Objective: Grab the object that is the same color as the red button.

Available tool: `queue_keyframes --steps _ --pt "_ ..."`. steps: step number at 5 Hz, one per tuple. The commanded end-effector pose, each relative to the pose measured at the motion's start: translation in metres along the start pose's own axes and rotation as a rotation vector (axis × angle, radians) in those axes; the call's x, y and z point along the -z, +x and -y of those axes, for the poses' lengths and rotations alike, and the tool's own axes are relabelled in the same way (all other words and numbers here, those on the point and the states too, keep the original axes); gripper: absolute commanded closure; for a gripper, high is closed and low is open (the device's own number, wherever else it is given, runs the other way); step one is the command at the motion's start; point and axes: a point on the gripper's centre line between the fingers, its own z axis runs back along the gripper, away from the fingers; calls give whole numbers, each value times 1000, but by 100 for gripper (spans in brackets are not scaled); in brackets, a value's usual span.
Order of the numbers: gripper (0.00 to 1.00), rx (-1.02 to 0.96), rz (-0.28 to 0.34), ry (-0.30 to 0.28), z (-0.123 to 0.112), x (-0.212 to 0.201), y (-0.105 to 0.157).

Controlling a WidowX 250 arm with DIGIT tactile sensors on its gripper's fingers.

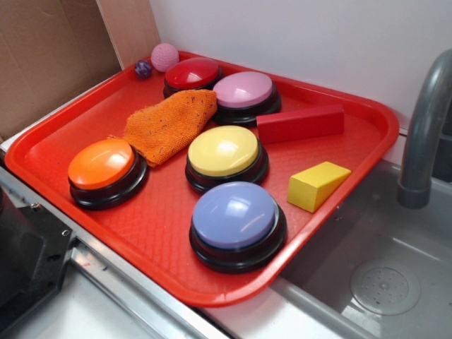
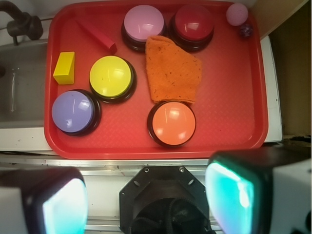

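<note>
The long red block (image 1: 300, 123) lies on the red tray (image 1: 159, 233) at its far right, just right of the pink button. In the wrist view the block (image 2: 96, 33) is at the upper left. The dark-red button (image 1: 192, 73) stands at the tray's back; in the wrist view the button (image 2: 193, 24) is at the top. My gripper (image 2: 146, 197) shows only in the wrist view. It is high above the tray's near edge and over the black robot base, far from the block. Its fingers (image 2: 63, 204) are wide apart with nothing between them.
On the tray are a pink button (image 1: 244, 92), yellow button (image 1: 224, 152), purple button (image 1: 235, 215), orange button (image 1: 102, 166), an orange cloth (image 1: 169, 123), a yellow wedge (image 1: 318, 185), a pink ball (image 1: 164, 56) and a small purple ball (image 1: 143, 68). A grey faucet (image 1: 424, 134) and sink (image 1: 381, 282) are at the right.
</note>
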Motion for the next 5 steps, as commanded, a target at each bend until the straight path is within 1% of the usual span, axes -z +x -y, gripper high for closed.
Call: queue_keyframes --steps 1,2,3,4,5 --pt "0 0 0 0 0 0 0" --pt "0 89 -33 50 -4 3 11" --pt "0 261 -24 87 -5 11 28" --pt "0 459 -34 140 5 25 55" --pt "0 547 -11 182 13 40 78"
